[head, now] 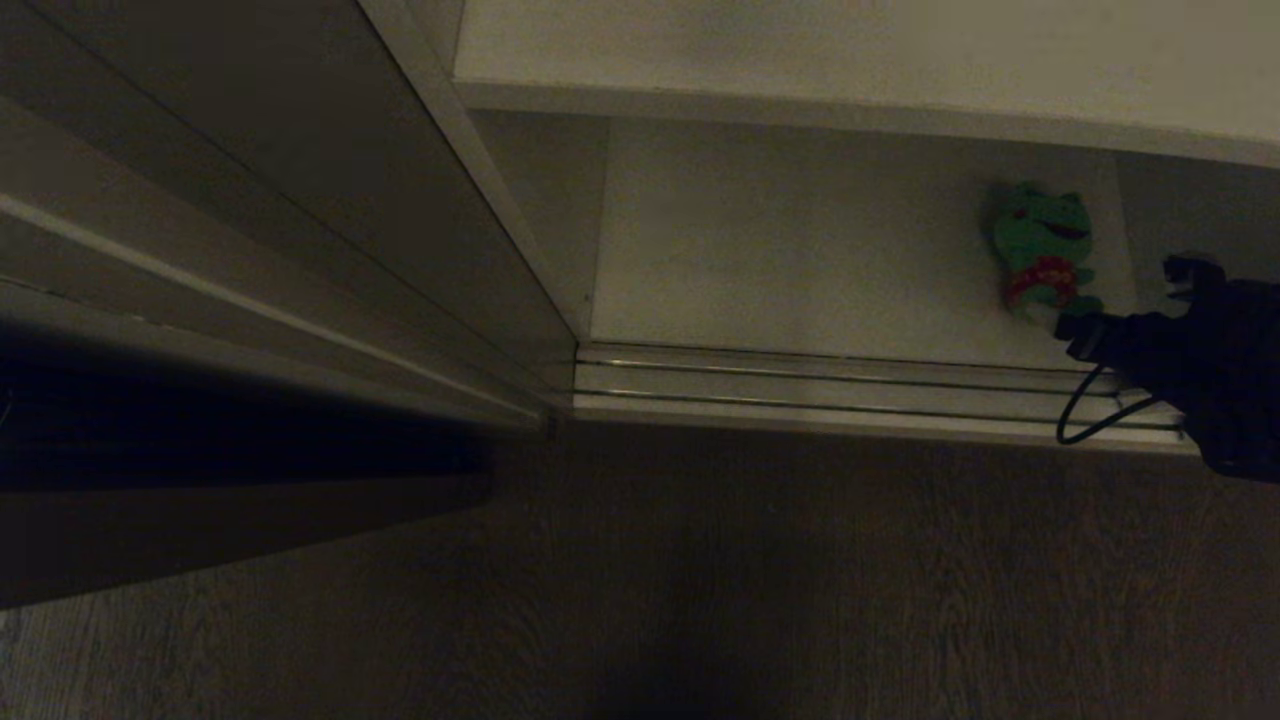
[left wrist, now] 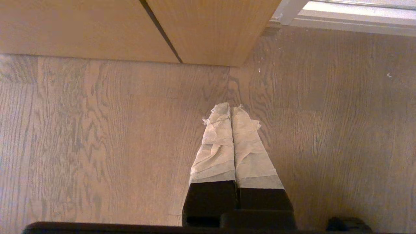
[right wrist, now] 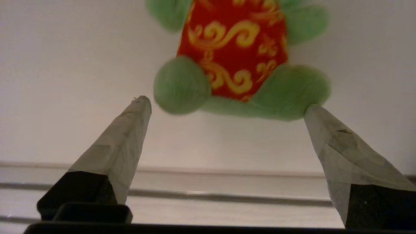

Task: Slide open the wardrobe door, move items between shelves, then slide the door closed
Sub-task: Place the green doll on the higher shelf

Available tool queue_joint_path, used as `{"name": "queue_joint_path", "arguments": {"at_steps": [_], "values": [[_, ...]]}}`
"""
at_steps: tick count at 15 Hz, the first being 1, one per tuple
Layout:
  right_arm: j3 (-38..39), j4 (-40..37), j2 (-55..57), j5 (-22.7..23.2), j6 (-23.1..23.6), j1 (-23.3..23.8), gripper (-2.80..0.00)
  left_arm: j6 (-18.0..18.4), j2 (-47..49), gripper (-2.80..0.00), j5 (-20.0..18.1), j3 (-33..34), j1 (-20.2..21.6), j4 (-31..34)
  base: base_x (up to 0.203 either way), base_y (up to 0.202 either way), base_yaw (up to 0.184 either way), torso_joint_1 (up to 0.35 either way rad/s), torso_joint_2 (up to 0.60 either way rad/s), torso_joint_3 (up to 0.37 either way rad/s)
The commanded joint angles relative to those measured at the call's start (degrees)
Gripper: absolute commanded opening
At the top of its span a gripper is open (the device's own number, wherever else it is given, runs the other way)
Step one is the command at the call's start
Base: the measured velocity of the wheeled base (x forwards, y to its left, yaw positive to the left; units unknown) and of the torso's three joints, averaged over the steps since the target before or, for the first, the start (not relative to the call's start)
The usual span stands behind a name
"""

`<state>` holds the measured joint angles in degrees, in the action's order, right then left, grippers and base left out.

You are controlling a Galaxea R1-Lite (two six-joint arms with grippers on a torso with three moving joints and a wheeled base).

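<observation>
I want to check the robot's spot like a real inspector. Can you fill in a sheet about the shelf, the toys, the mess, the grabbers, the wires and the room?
Surface: white bottom shelf, bare apart from one toy.
Job's things: green frog plush lying on the shelf; sliding door pushed open to the left.
Clutter: nothing seen.
Grippers: right gripper open, just short of the frog; left gripper shut over the wooden floor.
Cables: black loop under the right arm.
Surroundings: door tracks.

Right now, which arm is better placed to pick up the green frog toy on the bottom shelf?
The right. The right gripper is open just short of the green frog on the bottom shelf; the left gripper is shut over the floor.
</observation>
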<state>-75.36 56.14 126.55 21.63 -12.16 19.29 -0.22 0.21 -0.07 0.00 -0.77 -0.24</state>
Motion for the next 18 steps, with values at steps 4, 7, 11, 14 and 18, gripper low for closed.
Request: {"name": "queue_joint_path", "arguments": {"at_steps": [4, 7, 11, 14, 18], "values": [[1.38, 1.29, -2.27, 0.34, -0.15, 0.40, 0.00, -0.04, 0.05, -2.80, -0.01, 0.00, -0.02, -0.02, 0.000, 0.000, 0.000, 0.000, 0.00, 0.000], [1.27, 1.36, -2.95, 0.43, -0.15, -0.22, 0.00, -0.04, -0.03, -2.80, -0.01, 0.00, -0.02, -0.02, 0.000, 0.000, 0.000, 0.000, 0.00, 0.000], [1.04, 1.61, -1.73, 0.32, 0.62, -3.03, 0.00, -0.04, 0.06, -2.80, -0.01, 0.00, -0.02, -0.02, 0.000, 0.000, 0.000, 0.000, 0.00, 0.000], [-1.19, 2.75, 1.85, -0.15, 0.74, -3.92, 0.00, -0.04, -0.03, -2.80, -0.01, 0.00, -0.02, -0.02, 0.000, 0.000, 0.000, 0.000, 0.00, 0.000], [-4.40, 3.80, 4.46, -0.18, 1.39, -3.99, 0.00, -0.04, 0.06, -2.80, -0.01, 0.00, -0.02, -0.02, 0.000, 0.000, 0.000, 0.000, 0.00, 0.000]]}}
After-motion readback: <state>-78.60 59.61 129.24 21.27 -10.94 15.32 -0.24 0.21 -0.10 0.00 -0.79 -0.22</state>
